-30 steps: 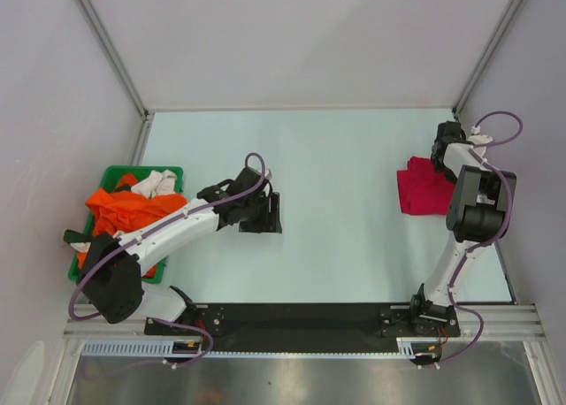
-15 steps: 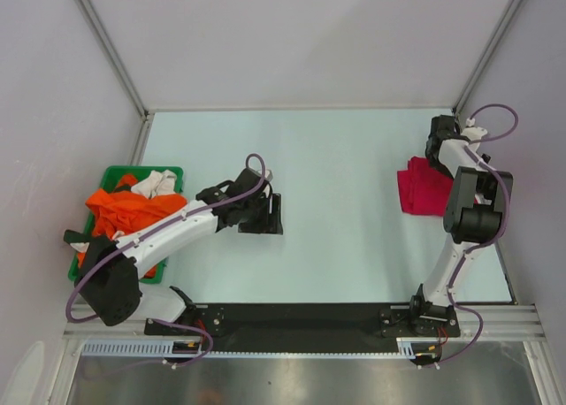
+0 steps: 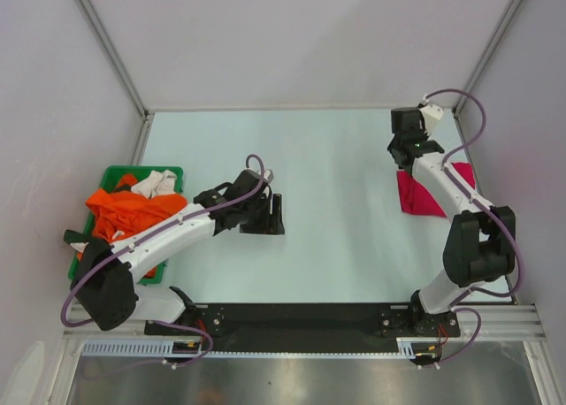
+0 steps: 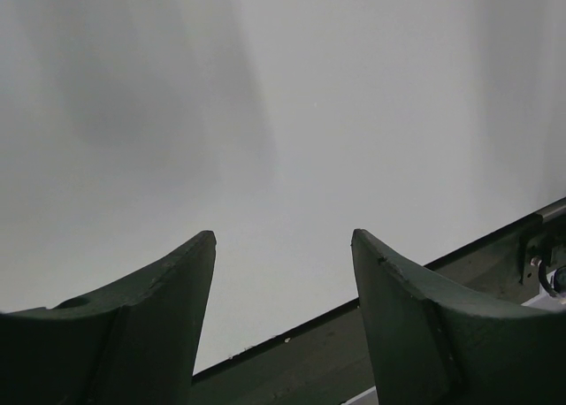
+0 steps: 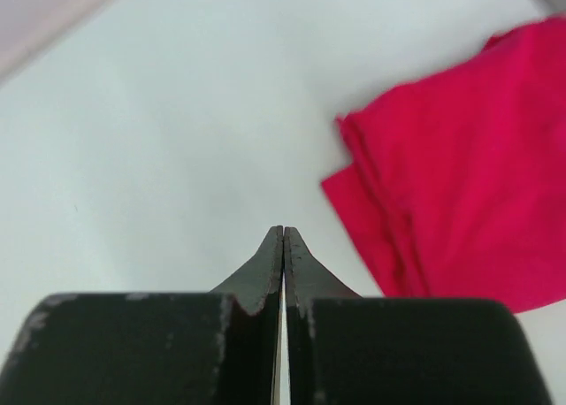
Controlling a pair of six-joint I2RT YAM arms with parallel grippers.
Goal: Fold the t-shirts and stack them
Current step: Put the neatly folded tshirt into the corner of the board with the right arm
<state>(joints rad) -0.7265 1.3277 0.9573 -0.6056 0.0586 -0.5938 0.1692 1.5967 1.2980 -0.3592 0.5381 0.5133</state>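
Pincers differ: the right pincer (image 5: 283,234) is pinched shut, empty, near the folded crimson-pink t-shirt (image 5: 460,184), while the left pincer (image 4: 283,237) stands wide above the tabletop (image 4: 265,113).

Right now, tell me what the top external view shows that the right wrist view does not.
Only the top external view shows the green tray holding the orange t-shirts at the left, and the left gripper over the middle of the table. Only the right wrist view shows, close up, the right gripper with its jaws pressed shut on nothing, and the layered folded edges of the crimson-pink t-shirt. Both show that shirt lying on the pale table.
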